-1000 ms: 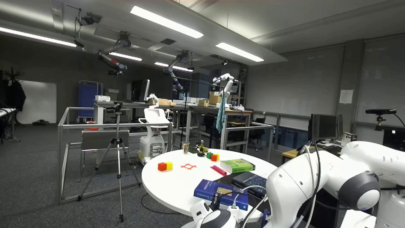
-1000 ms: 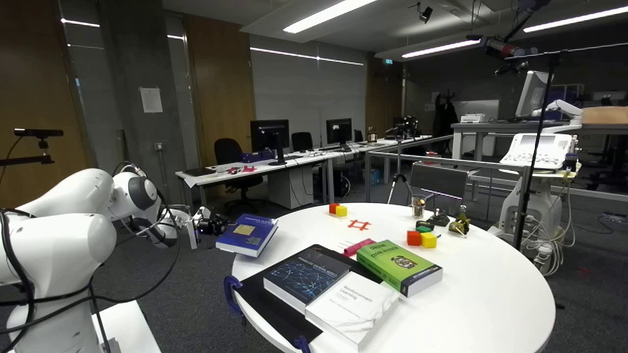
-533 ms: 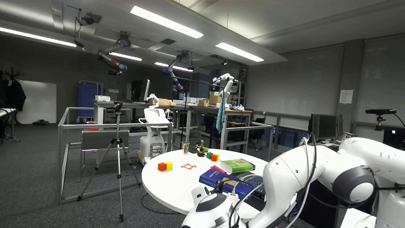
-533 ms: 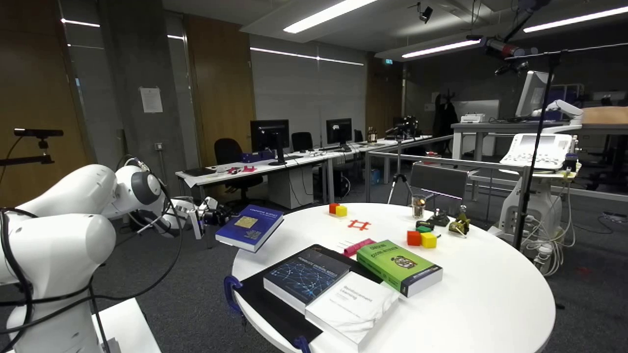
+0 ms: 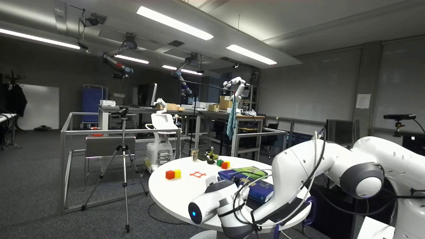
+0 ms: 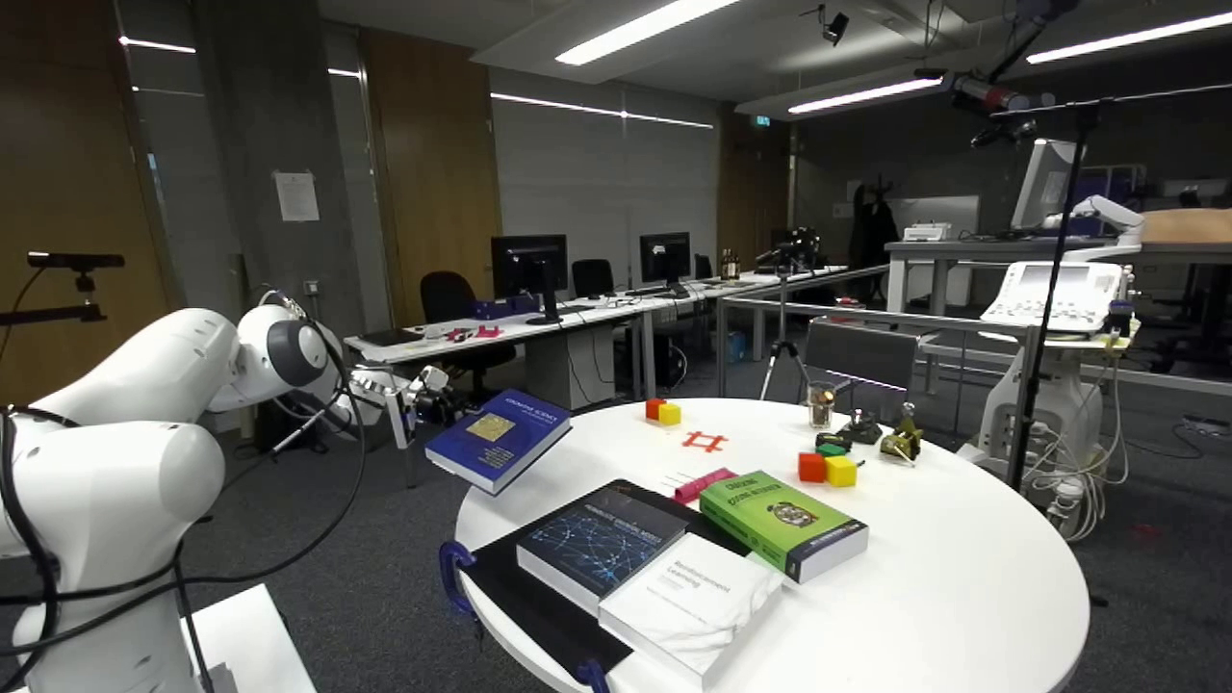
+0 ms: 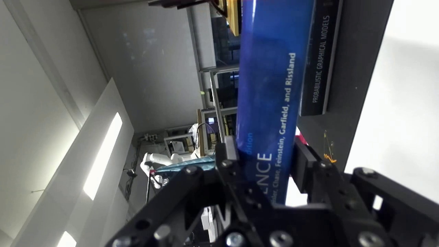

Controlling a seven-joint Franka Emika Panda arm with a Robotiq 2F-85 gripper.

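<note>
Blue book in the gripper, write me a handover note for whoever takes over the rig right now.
Gripper: shut on the blue book.
Blue book: tilted, seemingly clear of the table.
Also there: dark book on a black mat, white book beside it, green book nearby.
Done: blue book gripped, apparently lifted.
Left: blue book not yet set down or released.

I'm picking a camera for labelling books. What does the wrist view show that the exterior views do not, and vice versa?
Only the wrist view: readable author names on the spine of the blue book, and the lettered spine of the black book.
Only the exterior views: green book, coloured cubes and glass on the table.
Shared: the blue book, held by the end effector, and part of the table.
</note>
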